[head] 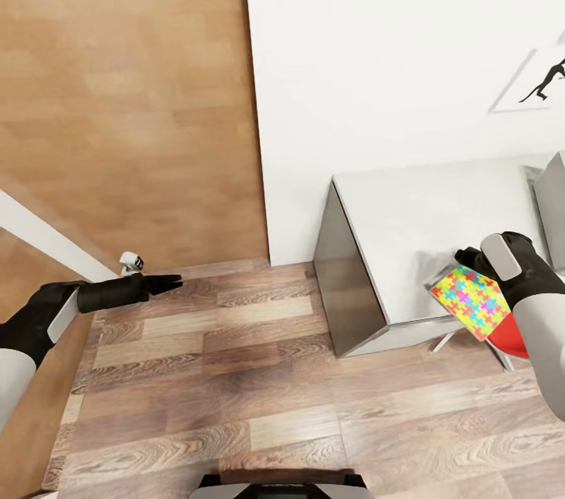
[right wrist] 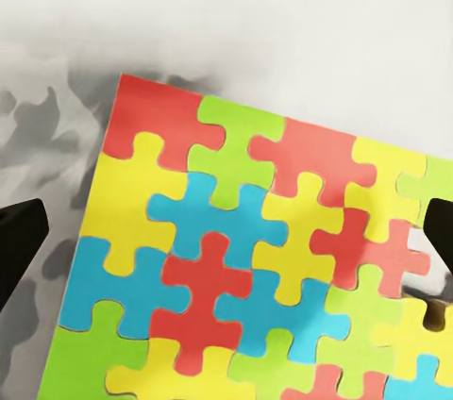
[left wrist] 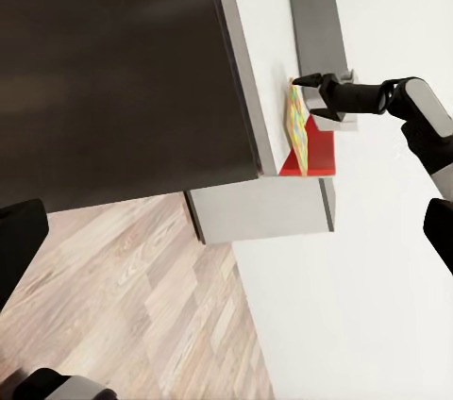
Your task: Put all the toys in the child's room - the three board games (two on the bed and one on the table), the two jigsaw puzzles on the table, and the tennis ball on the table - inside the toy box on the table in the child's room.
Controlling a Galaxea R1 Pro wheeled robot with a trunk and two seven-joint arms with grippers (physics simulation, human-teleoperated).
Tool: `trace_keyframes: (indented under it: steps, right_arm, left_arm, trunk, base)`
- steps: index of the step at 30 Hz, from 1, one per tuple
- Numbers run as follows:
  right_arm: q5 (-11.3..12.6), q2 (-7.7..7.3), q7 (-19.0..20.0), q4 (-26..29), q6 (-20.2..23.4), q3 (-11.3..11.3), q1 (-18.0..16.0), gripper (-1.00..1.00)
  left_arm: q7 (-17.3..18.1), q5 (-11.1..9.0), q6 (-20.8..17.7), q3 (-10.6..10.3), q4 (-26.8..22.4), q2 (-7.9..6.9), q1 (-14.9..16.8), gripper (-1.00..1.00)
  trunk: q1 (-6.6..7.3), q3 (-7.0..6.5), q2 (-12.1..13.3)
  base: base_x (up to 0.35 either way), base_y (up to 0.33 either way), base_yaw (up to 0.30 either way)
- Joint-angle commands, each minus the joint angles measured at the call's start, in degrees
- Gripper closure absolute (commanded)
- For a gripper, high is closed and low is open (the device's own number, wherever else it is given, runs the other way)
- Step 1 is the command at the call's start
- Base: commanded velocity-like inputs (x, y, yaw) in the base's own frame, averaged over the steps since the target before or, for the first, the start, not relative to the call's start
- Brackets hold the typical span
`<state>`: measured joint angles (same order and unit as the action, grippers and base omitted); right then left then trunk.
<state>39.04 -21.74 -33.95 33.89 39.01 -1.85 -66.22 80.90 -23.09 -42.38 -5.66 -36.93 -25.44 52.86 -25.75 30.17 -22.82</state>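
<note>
Head view: one jigsaw puzzle, below the open right hand, partly hides a red object beside the surface; left hand open.

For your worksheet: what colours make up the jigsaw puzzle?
Red, yellow, blue and green jigsaw puzzle; right wrist view.

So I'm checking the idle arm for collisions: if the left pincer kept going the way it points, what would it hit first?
Probably the grey desk. The left pincer points across the bare wood floor toward the desk's end panel, nothing between, though the depth is uncertain.
</note>
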Motion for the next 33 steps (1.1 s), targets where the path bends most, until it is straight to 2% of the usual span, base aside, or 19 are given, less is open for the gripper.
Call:
trace_keyframes:
  steps: [1,15,18,19,22,24,29,33]
  right_arm:
    - [0.6,-0.03,-0.5,0.1,0.1,0.0,0.0,-1.00]
    - [0.5,0.36,-0.7,1.0,0.2,0.0,-0.1,-1.00]
    - [0.8,0.36,-0.7,5.2,1.0,0.0,0.2,-1.00]
    - [1.0,0.52,-0.7,9.1,2.8,0.0,0.4,-1.00]
    - [1.6,0.88,-0.7,15.1,6.1,0.0,0.9,-1.00]
    - [2.3,1.15,-0.8,17.6,7.2,0.0,1.0,-1.00]
    - [5.8,1.35,-0.8,21.8,9.4,-0.1,1.3,-1.00]
    - [10.8,1.35,-0.8,24.6,13.9,-0.1,1.7,-1.00]
  left_arm:
    - [0.1,-0.4,-0.6,-0.3,0.0,-0.07,0.1,-1.00]
    - [0.1,-0.4,-0.6,-0.3,0.0,-0.13,0.1,-1.00]
    - [0.1,-0.4,-0.6,-0.3,0.0,-0.13,0.1,-1.00]
    - [0.1,-0.4,-0.6,-0.3,0.0,-0.13,0.1,-1.00]
    - [0.1,-0.4,-0.6,-0.3,0.0,-0.15,0.1,-1.00]
    - [0.1,-0.4,-0.6,-0.3,0.0,-0.24,0.1,-1.00]
    - [0.1,-0.4,-0.6,-0.3,0.0,-0.37,0.1,-1.00]
    - [0.1,-0.5,-0.6,-0.3,0.0,-0.35,0.1,-1.00]
  trunk:
    - [-0.03,0.07,-0.1]
    - [-0.03,-0.89,-0.1]
    - [-0.03,-1.12,-0.1]
    - [-0.03,-1.20,-0.1]
    - [-0.03,-1.43,-0.1]
    - [-0.03,-1.58,-0.1]
    - [-0.03,-1.96,-0.1]
    - [-0.03,-2.27,-0.1]
  base:
    - [0.000,0.000,-0.045]
    - [0.000,0.000,-0.156]
    - [0.000,0.000,-0.178]
    - [0.000,0.000,-0.178]
    - [0.000,0.000,-0.178]
    - [0.000,0.000,-0.178]
    - [0.000,0.000,-0.179]
    - [0.000,0.000,-0.179]
